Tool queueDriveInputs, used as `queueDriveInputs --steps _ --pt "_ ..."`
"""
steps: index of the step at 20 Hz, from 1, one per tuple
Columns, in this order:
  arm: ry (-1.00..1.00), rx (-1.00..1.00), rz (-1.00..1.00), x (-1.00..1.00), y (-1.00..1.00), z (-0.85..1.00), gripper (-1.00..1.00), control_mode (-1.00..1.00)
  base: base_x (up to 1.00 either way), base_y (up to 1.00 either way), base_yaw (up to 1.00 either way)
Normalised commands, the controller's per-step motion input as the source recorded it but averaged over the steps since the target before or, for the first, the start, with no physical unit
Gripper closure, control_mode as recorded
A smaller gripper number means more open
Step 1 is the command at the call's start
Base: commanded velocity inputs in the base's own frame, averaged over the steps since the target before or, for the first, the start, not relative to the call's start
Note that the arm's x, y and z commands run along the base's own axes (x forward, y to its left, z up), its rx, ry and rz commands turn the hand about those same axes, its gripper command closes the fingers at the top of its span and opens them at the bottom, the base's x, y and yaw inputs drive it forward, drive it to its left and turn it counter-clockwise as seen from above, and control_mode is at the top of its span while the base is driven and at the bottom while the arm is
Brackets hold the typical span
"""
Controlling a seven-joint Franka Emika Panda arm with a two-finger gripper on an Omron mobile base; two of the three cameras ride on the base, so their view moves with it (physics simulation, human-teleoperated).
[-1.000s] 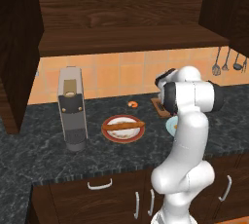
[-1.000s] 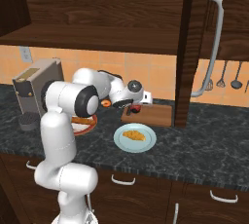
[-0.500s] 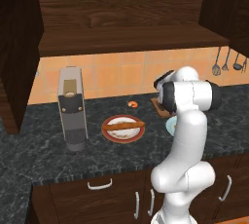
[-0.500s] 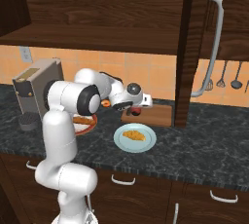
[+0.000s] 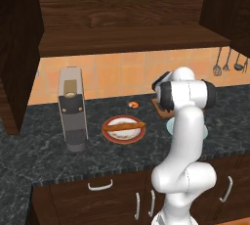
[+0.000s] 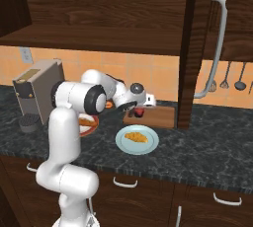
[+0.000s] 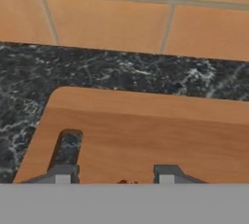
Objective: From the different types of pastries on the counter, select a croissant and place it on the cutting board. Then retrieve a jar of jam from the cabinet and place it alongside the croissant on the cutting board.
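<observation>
Left base view: my arm reaches forward over the tabletop [image 5: 44, 165], its bulk hiding most of the cutting board [image 5: 158, 104] near the tiled wall. A stick-shaped pastry [image 5: 124, 126] lies across a round red plate [image 5: 111, 132]; a tiny orange curl [image 5: 132, 104] sits behind it, apart from the board. A coffee machine [image 5: 72, 109] stands to the left. Cabinet shelf [image 5: 132, 40] above.

Right base view: the hand [image 6: 140, 110] is low over the board's left end, with something small, red and dark under it, which I take for the jam jar [image 6: 140, 112]. I judge this the set-down stage. A golden pastry [image 6: 135, 136] rests on a pale blue plate [image 6: 150, 144] in front of the board, not on it, so the croissant step looks undone. Open cabinet door [image 6: 190, 48] at right.

Hand view: fingertips [image 7: 167, 173] spread over bare board wood, a red sliver between them at the bottom edge. Clamped or let go, I cannot tell.
</observation>
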Motion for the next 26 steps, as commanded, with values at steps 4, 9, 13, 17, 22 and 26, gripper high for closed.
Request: queueDriveInputs --steps 4,9,13,17,22,26 --pt "0.05 0.00 0.00 0.21 -0.06 -0.11 -1.00 -1.00 0.00 0.00 0.00" --pt "0.10 0.00 0.00 0.09 0.09 0.03 -1.00 -1.00 0.00 0.00 0.00" --pt "0.15 0.00 0.00 0.01 0.54 0.33 -1.00 -1.00 0.00 0.00 0.00" --pt "0.19 -0.01 0.00 0.13 0.41 0.61 -1.00 -1.00 0.00 0.00 0.00" --pt "0.22 0.03 -0.04 0.08 0.02 0.44 -1.00 -1.00 0.00 0.00 0.00" --pt "0.04 0.16 -0.05 0.00 -0.04 1.00 -1.00 -1.00 0.00 0.00 0.00"
